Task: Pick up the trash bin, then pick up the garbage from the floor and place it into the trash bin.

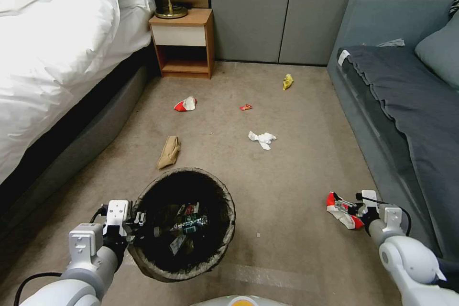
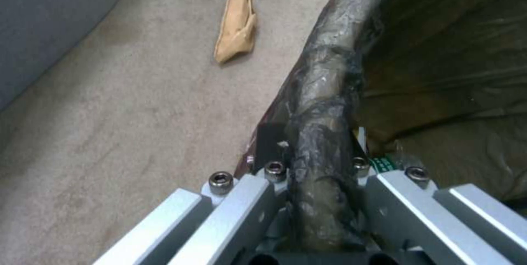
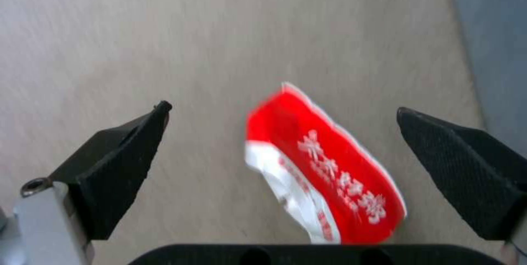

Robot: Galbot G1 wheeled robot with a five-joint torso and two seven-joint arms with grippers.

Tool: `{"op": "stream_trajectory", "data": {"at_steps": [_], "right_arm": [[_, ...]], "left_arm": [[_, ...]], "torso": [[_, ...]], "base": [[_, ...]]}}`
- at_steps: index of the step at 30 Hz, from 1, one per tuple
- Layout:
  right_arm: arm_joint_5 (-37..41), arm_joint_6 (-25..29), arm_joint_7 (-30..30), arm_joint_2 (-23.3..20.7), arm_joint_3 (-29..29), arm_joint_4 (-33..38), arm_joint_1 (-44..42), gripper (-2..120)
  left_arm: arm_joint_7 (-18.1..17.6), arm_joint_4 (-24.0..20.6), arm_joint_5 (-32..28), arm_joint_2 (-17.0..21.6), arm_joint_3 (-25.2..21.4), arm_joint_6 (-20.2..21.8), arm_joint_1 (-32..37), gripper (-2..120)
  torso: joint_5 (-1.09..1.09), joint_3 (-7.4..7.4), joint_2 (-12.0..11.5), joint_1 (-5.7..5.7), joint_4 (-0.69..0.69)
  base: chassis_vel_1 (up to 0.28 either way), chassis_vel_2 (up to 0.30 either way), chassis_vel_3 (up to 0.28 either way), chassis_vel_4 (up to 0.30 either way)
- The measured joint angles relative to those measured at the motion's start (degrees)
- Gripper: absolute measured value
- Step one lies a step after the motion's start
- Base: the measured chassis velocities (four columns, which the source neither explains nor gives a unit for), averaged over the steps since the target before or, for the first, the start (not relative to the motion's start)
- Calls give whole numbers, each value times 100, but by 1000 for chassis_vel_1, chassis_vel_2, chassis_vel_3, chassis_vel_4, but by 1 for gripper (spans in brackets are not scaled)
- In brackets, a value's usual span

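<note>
Head view showed the left gripper clamped on the near-left rim of the trash bin — fingers closed over the bag-wrapped rim, as the left wrist view confirmed, with the liner-covered rim running between them. The bin, lined with a dark bag, sat low in the middle of the carpet's near part, and inside it lay a small bottle with a green label among other scraps.

Toward the carpet's right edge, beside the sofa, the right gripper was at a red-and-white wrapper. In the right wrist view its black fingers stood wide apart with the red-and-white wrapper lying on the carpet between them, touched by neither.

Farther out, a brown paper bag lay just beyond the bin, near the bed. A white tissue rested mid-carpet. Beyond it were another red-and-white wrapper and a small red scrap — and farthest, near the wall, a yellow wrapper. A wooden nightstand stood in the far-left corner.
</note>
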Motion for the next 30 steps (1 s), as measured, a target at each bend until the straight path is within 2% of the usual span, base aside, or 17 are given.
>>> {"op": "stream_trajectory", "data": {"at_steps": [2,4,5,11,13,18,23,30], "right_arm": [[-102,-34,-229,-107,-203,-442,333,100],[-108,-37,-239,-111,-219,-473,359,100],[-164,-57,-275,-133,-417,-795,657,100],[-377,-28,-241,-87,-679,-1379,1139,100],[-424,-13,-24,-7,-802,-1652,1299,100],[-433,-14,109,73,-877,-1815,1391,100],[-737,-15,240,401,-1004,-2308,1631,100],[-841,-18,268,450,-974,-2238,1443,100]], "left_arm": [[0,0,0,-6,13,0,1,1],[1,0,0,-7,14,0,1,1],[1,0,3,-12,23,0,-1,1],[0,0,4,-41,26,0,-14,1],[1,0,4,-66,26,0,-31,1],[1,0,4,-70,35,0,-40,1],[4,0,5,-38,50,0,-56,1],[15,0,-2,12,56,0,-114,1]], "torso": [[-1,0,0,0,-1],[-1,0,0,0,-1],[-1,0,0,0,1],[-1,0,0,0,1],[-2,0,0,0,0],[-1,0,0,0,-1],[-1,0,0,0,1],[-2,-1,0,0,-1]], "base": [[0,0,0,0],[0,0,0,0],[0,0,0,0],[0,0,0,0],[0,0,0,0],[0,0,0,0],[0,0,0,0],[0,0,0,0]]}}
